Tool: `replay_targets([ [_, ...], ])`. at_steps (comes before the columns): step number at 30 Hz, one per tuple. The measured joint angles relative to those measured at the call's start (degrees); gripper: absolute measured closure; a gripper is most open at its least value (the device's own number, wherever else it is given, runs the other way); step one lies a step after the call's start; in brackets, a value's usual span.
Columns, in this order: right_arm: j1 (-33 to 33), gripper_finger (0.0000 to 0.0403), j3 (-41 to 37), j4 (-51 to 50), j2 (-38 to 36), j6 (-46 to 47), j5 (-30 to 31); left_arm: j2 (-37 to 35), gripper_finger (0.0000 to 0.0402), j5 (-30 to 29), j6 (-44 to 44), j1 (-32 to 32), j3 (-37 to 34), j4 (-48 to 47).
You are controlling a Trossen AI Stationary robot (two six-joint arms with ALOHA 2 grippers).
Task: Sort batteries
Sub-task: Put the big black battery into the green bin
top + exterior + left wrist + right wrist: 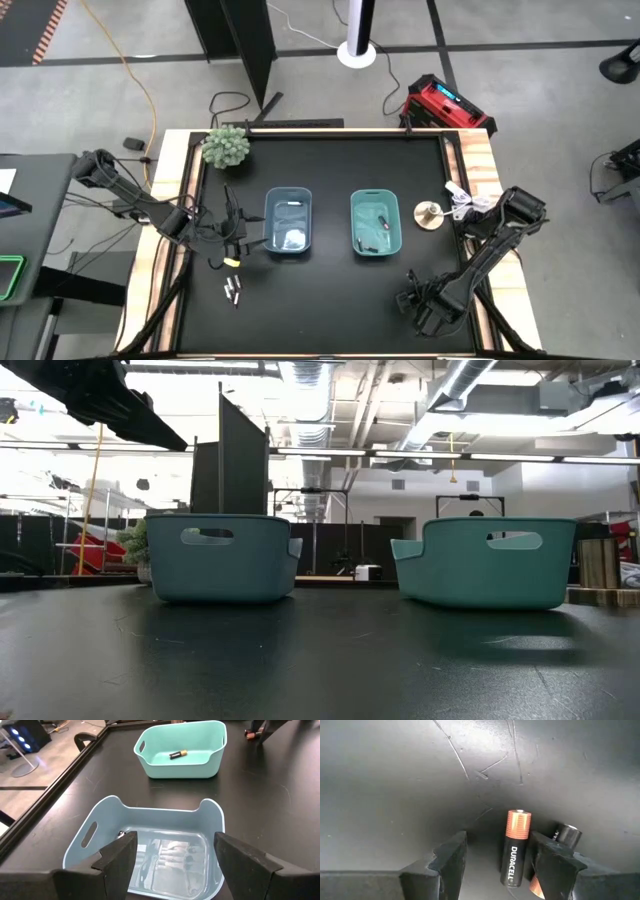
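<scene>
My left gripper [172, 865] is open and hovers above the near-left rim of the light blue bin [288, 222], where whitish-silver batteries [172, 852] lie on the floor. Past it, the teal bin [182, 750] holds a dark battery with a coppery end [177, 754]. My right gripper [497, 865] is open and low over the table's near right part [420, 300]. A black battery with a copper end [515, 847] lies between its fingers, close to one finger [555, 865]. A second dark battery [565, 836] lies just outside that finger. More batteries [233, 291] lie on the table near left. My right gripper has the black-and-copper battery [516, 827] lying on the table between its open fingers, lengthwise along them. I cannot tell whether the nearer finger [542, 855] touches it. My left gripper touches nothing.
A potted green plant [226, 147] stands at the table's far left corner. A round wooden piece [428, 213] and small white things [462, 200] sit by the right edge. Wooden rails [480, 160] border the black tabletop. The two bins [222, 557] [487, 560] stand side by side mid-table.
</scene>
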Motion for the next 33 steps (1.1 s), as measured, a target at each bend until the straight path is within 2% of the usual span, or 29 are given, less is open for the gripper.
replay_targets([
  [5, -0.54, 0.0174, 0.02, 0.59, 0.31, -0.59, -0.06, -0.02, 0.0141, 0.0, 0.0, 0.0, 0.0, 0.04],
  [9, -0.96, 0.0202, 0.02, 0.77, 0.32, -1.96, -0.4, 0.0, 0.0141, 0.0, -0.07, 0.0, 0.0, 0.09],
  [19, -2.53, 0.0355, 0.04, 1.45, 0.3, -5.28, -0.45, -0.01, 0.0141, 0.0, -0.15, 0.01, 0.0, 0.11],
  [22, -2.8, 0.0388, 0.09, 1.55, 0.26, -6.14, -0.39, -0.02, 0.0141, 0.0, -0.13, 0.02, 0.0, 0.11],
  [28, -2.82, 0.0393, 2.09, -1.39, 0.64, -6.71, 0.13, -0.02, 0.0141, 0.0, -0.17, 0.02, 0.0, 0.11],
  [33, -2.97, 0.0394, 7.53, -7.95, 0.67, -10.2, 4.22, 0.0, 0.0141, 0.0, -0.2, 0.01, 0.0, 0.09],
])
